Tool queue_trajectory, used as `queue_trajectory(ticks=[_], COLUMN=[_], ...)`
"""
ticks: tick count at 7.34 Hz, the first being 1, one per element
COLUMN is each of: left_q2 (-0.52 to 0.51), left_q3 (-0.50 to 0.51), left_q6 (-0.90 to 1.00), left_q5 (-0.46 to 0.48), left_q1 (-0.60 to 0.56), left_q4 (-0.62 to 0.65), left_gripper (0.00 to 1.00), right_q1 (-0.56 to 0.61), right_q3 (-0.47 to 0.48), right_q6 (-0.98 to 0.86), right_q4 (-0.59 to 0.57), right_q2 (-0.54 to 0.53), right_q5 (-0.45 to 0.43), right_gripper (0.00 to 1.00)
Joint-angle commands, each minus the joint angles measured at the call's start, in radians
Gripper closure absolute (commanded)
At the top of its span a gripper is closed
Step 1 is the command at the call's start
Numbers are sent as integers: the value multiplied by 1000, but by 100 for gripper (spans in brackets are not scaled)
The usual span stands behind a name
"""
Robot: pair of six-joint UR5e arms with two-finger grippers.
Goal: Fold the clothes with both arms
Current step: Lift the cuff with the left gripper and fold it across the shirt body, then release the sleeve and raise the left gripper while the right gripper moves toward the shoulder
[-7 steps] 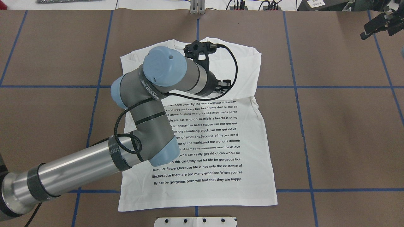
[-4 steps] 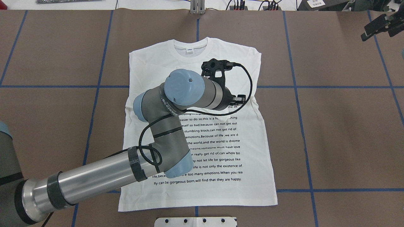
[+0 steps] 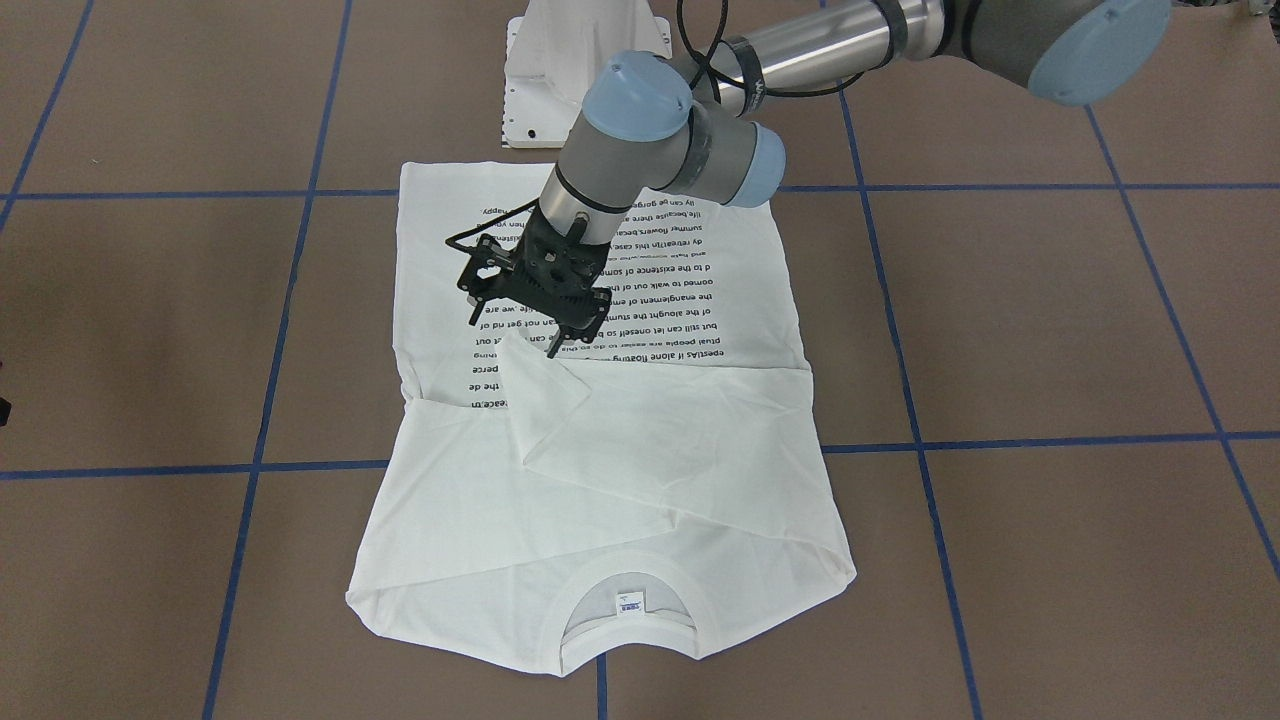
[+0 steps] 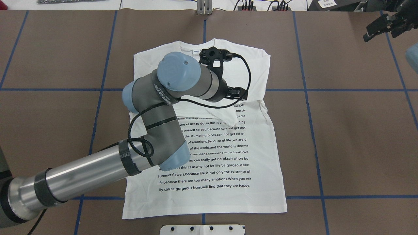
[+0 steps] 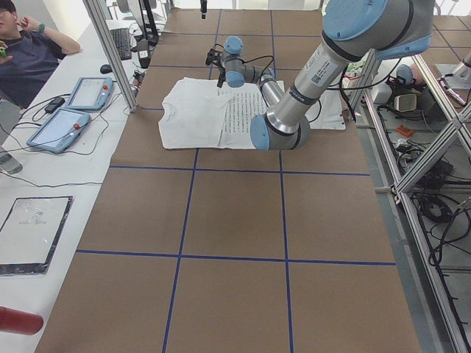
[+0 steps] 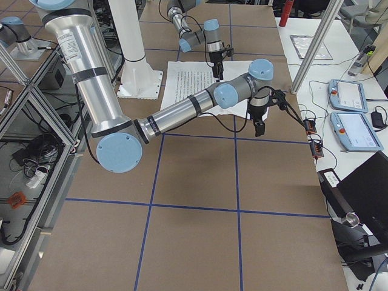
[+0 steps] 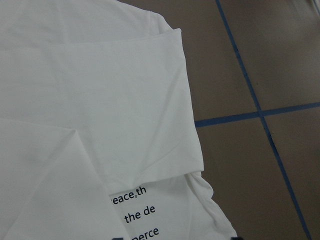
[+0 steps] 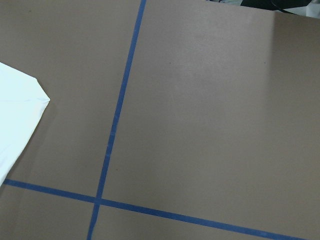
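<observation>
— On the brown table [image 4: 359, 137], among the blue tape lines [image 4: 326, 89], the white T-shirt [image 4: 261, 169] is lying flat with its block of black text [image 4: 215, 153] facing up. Are you seeing the collar?
— Yes, it is pointing away from the robot, and the small neck label [image 3: 628, 606] is showing inside it. The hem is lying near the white pedestal [image 3: 560, 80].
— What is the fabric doing across the chest?
— A sleeve [image 3: 660, 420] is lying folded inward over it, running from the robot's left side past the middle. Its end is covering part of the top lines of print.
— And the left gripper [image 3: 512, 335]?
— It is hanging over the shirt, just above that sleeve end, pointing down. Its fingers are standing wide apart and gripping nothing, as far as the front-facing view is showing.
— Where is the right gripper [image 4: 380, 31] sitting?
— It is hovering well off to the robot's right, near the table's far corner, apart from the cloth. Its two fingers are looking spread, with nothing between them.
— Is its wrist camera catching the shirt?
— Only a white corner at the edge. The rest is showing brown surface and tape.
</observation>
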Motion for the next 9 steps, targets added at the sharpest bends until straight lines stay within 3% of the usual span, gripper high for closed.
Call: queue_trajectory(ticks=[1, 3, 5, 7, 9], left_q2=[150, 270, 394, 424, 425], left_q3=[-191, -347, -426, -439, -440], left_q6=[204, 429, 642, 700, 700], left_q5=[-84, -139, -213, -241, -242], left_q1=[-123, -244, -364, -395, -394], left_q4=[154, 277, 282, 280, 280], left_gripper=[0, 0, 0, 0, 0], right_q1=[-139, -302, -487, -610, -650], right_q3=[0, 5, -4, -39, -258], right_q6=[206, 441, 637, 728, 785], right_q4=[60, 76, 56, -65, -73], right_q2=[65, 128, 200, 295, 456], right_q5=[-115, -235, -407, -525, -578], right_gripper=[0, 0, 0, 0, 0])
